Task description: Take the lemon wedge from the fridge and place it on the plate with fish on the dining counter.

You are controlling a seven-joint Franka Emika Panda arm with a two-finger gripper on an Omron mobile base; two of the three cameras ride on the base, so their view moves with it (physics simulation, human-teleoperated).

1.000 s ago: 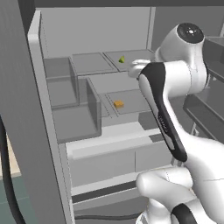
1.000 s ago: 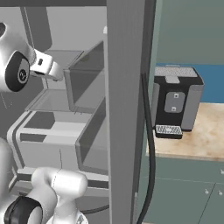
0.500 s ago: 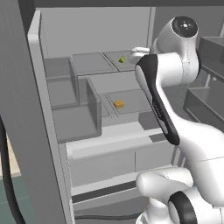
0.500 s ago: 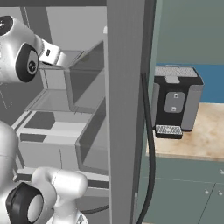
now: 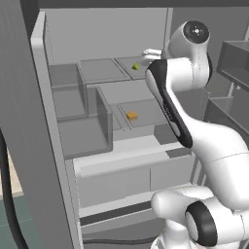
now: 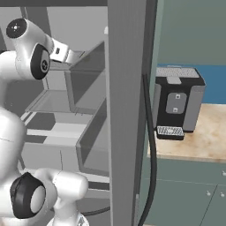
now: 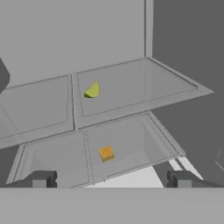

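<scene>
On the fridge (image 5: 58,146) shelves lie one lemon wedge (image 7: 92,90) and one orange piece (image 7: 106,153), hand (image 7: 111,179) spread.

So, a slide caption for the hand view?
Open gripper faces fridge shelves: lemon wedge above, orange piece below.

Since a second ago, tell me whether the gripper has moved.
Yes. In the left base view the gripper has climbed slightly at the upper shelf, near the lemon wedge.
</scene>
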